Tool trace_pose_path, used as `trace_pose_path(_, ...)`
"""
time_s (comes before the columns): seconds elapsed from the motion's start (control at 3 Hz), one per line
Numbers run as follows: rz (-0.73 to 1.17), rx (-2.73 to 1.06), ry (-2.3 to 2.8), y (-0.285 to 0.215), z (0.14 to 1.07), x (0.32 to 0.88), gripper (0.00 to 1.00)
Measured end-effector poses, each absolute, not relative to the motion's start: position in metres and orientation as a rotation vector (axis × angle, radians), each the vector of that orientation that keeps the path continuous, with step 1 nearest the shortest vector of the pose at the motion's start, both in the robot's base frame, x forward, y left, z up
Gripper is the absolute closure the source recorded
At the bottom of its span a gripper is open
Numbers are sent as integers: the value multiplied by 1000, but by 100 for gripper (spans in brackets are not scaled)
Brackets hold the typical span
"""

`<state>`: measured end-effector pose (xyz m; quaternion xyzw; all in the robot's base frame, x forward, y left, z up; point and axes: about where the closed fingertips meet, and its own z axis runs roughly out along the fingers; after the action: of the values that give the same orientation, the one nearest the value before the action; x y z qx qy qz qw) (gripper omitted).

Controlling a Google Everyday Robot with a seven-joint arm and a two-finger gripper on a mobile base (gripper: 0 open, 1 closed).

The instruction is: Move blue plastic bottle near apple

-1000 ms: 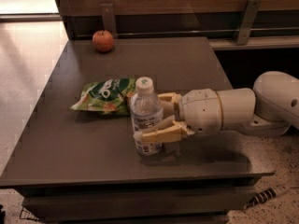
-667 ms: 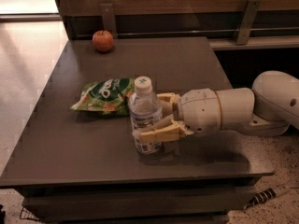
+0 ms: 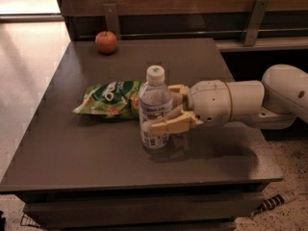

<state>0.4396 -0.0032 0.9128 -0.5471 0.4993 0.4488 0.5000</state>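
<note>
The blue plastic bottle (image 3: 154,110) stands upright near the middle front of the dark table (image 3: 96,153). It is clear with a white cap and a bluish-white label. My gripper (image 3: 166,110) reaches in from the right with its tan fingers (image 3: 169,124) on either side of the bottle's lower half, shut on it. The apple (image 3: 106,42) is small and red-orange. It sits at the table's far left corner, well away from the bottle.
A green-and-orange snack bag (image 3: 109,99) lies just left of and behind the bottle, touching or nearly touching it. A wooden wall with metal brackets (image 3: 253,14) runs behind the table. A ledge (image 3: 260,43) adjoins at the back right.
</note>
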Motion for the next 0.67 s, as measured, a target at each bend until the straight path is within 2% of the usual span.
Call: trace_pose_path(0.67,1085,-1276,1254,-43,968,517,100)
